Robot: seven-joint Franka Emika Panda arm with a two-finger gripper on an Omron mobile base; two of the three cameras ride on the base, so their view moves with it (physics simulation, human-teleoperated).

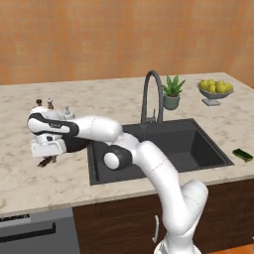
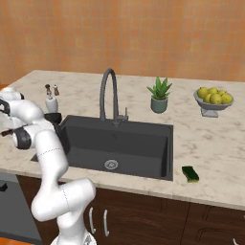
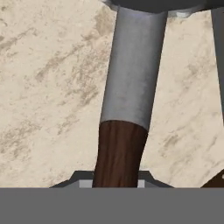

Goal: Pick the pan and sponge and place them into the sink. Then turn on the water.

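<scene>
Now clamped: jaws [image 3: 117,181] shut on the pan's [image 1: 74,144] brown wooden handle [image 3: 117,153], low over the marble tabletop [image 1: 30,173] left of the sink [image 1: 198,144]. Sponge [image 1: 243,155] lying flat on the tabletop just right of the basin, well apart from the arm. Faucet [image 1: 151,96] dry.

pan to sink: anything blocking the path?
Nothing visible. The hand is shut on the pan handle on the counter just left of the sink, whose basin lies open; the faucet stands at the back rim.
</scene>
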